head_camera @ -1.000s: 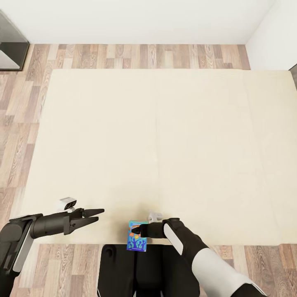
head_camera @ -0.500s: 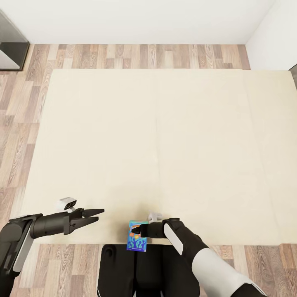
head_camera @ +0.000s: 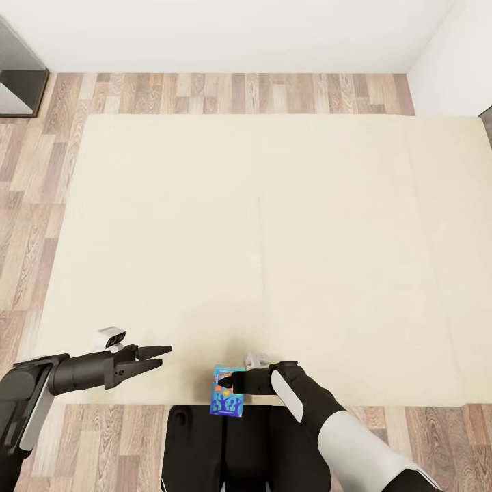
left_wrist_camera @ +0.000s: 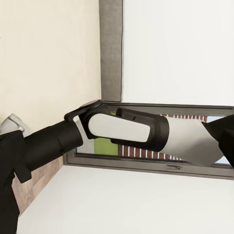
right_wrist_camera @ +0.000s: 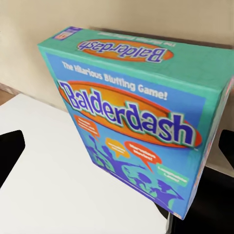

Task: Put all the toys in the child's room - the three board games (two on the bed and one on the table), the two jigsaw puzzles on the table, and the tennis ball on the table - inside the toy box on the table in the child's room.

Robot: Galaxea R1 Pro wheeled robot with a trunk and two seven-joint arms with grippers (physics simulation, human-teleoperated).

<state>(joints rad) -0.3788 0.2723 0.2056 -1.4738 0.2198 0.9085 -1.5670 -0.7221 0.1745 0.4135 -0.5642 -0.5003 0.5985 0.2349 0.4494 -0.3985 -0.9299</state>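
Holding sits with the right pincer (head_camera: 225,383): in the head view its fingers close across the board game (head_camera: 227,391), a teal-blue Balderdash box, at the near edge of the bed (head_camera: 273,239), just in front of the robot's trunk. The right wrist view has the box (right_wrist_camera: 141,122) close up with dark fingertips at either side, so it looks clamped on the box's edges. Judged handling: a stiff, light cardboard box with a glossy face, likely slippery, so pinching across the narrow sides beats the flat face, and a hard squeeze could dent it. Left pincer (head_camera: 158,355) hovers over the bed to the side, fingers wide open, holding nothing. Further out, bare mattress, then wood floor (head_camera: 205,92) and white wall; nothing blocks a lift.
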